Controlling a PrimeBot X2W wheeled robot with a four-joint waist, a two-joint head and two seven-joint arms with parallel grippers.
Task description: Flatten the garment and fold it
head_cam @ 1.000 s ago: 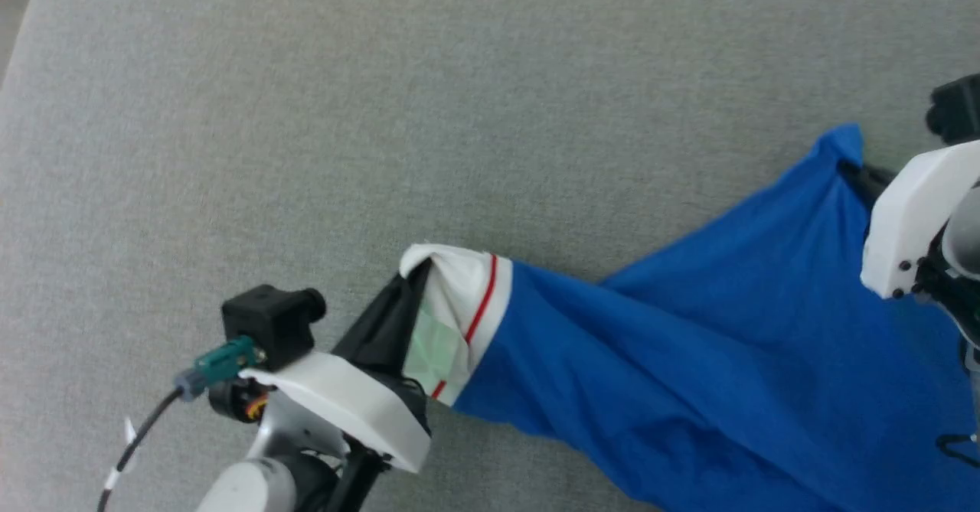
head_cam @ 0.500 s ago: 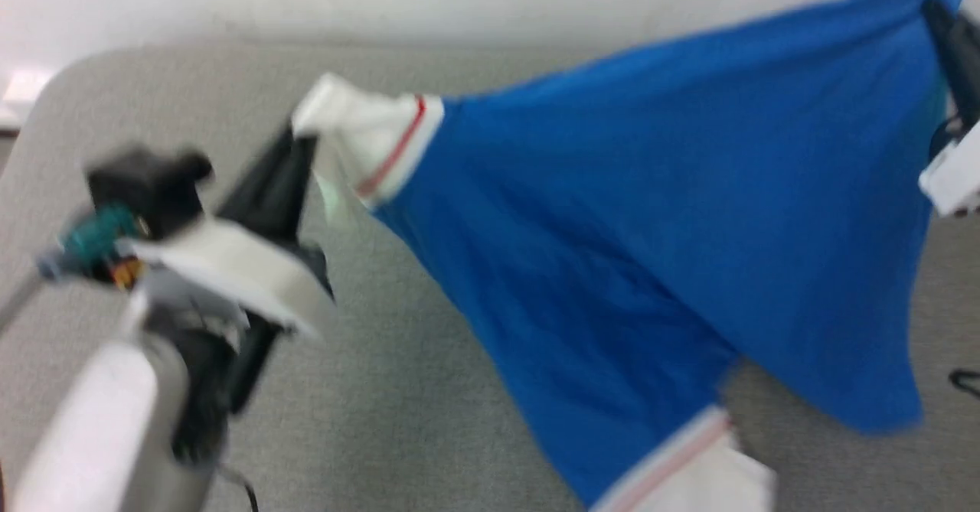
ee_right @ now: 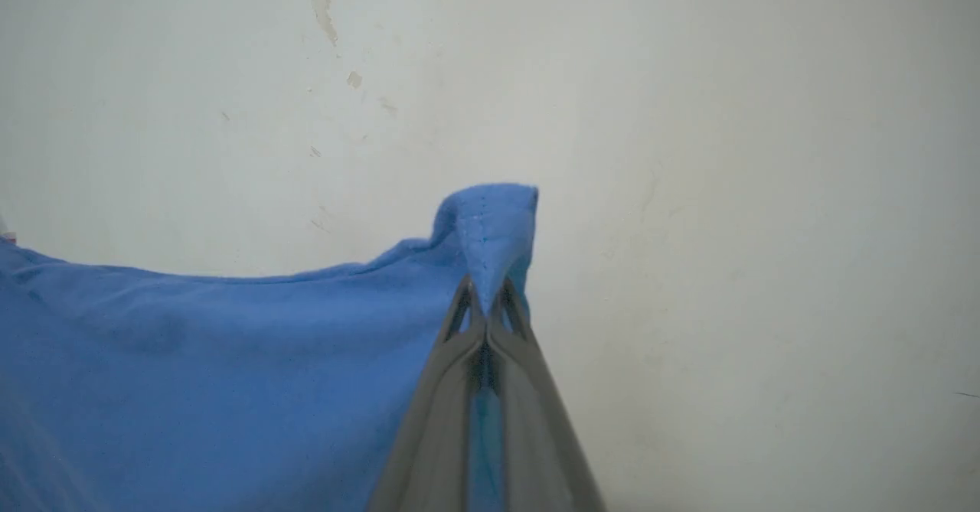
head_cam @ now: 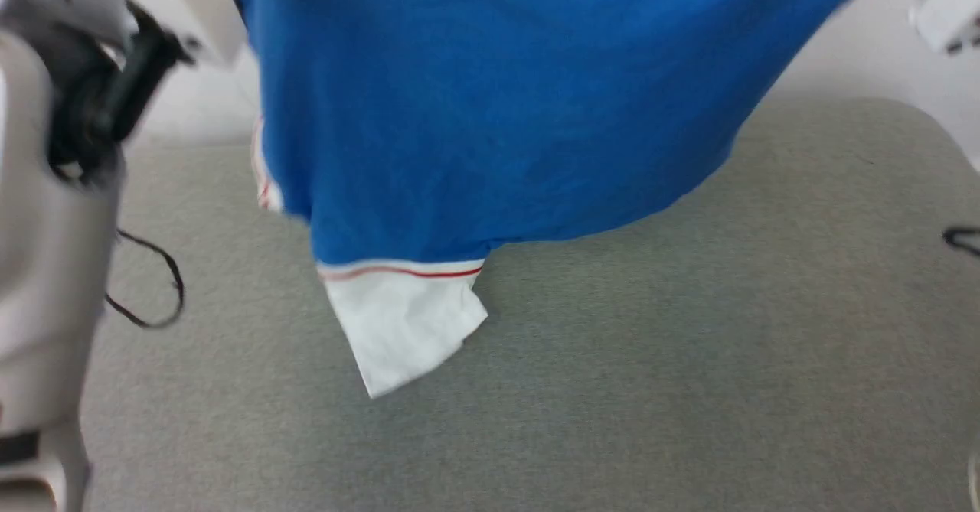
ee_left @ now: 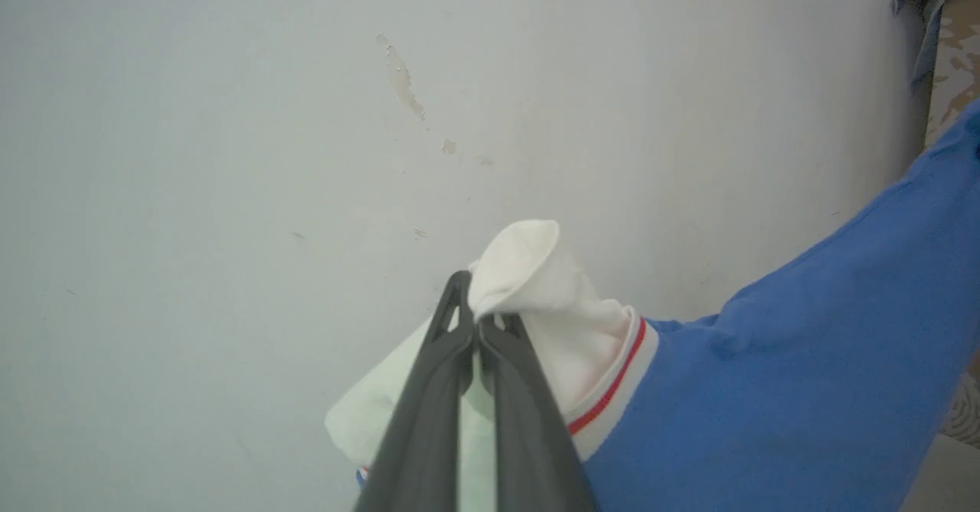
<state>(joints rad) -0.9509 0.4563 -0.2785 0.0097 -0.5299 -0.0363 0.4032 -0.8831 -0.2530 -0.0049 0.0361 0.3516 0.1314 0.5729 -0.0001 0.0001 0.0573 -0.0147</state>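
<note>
Jersey is hanging above the table now, no longer lying there; you are clenching its white sleeve with left gripper, blue corner with right gripper, readying flattening.

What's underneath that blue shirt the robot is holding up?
A grey table top lies below the hanging garment, whose white sleeve dangles lowest. The cloth covers the table's far edge and part of the pale wall behind it.

Hanging garment blocking the upper middle, black cable loop at left, grey tabletop open at right
</note>
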